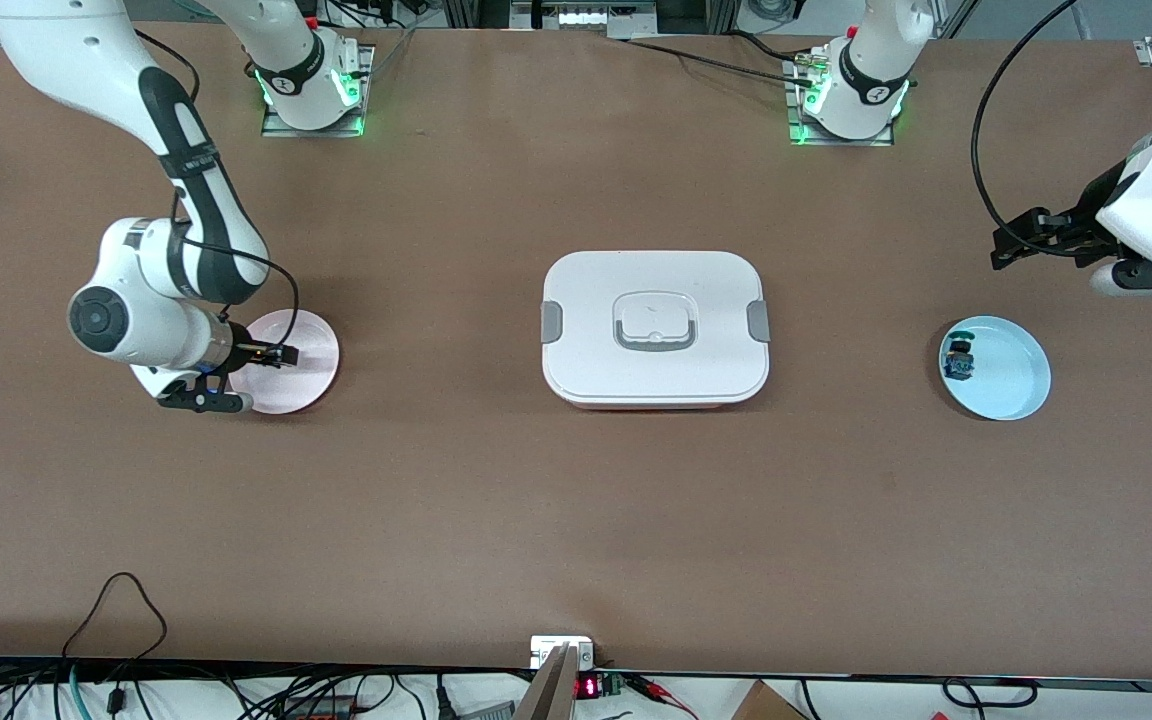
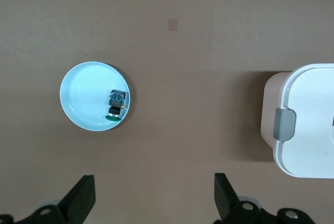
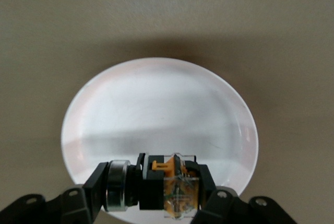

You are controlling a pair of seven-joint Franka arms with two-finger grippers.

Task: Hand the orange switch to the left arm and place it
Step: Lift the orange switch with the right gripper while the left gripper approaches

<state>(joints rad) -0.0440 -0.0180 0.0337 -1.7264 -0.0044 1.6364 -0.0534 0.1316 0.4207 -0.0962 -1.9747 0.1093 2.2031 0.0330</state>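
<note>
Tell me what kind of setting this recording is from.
Most likely a robotics lab bench: two arms bolted on plates to a brown table, cables and electronics along its edge, and staged props, a white box between two small plates.

You've got the box (image 1: 654,328) mid counter (image 1: 576,520), btwn two plates. Plate (image 1: 308,380) toward right arm's end: right pincer (image 1: 281,354) sits low over it, clamped on the orange switch (image 3: 169,182). Other plate (image 1: 1011,375) toward left arm's end, w/ a second switch (image 1: 959,360) in it near the rim on the box's side. Left pincer (image 1: 1011,250) waits spread, above counter near that plate.
</note>
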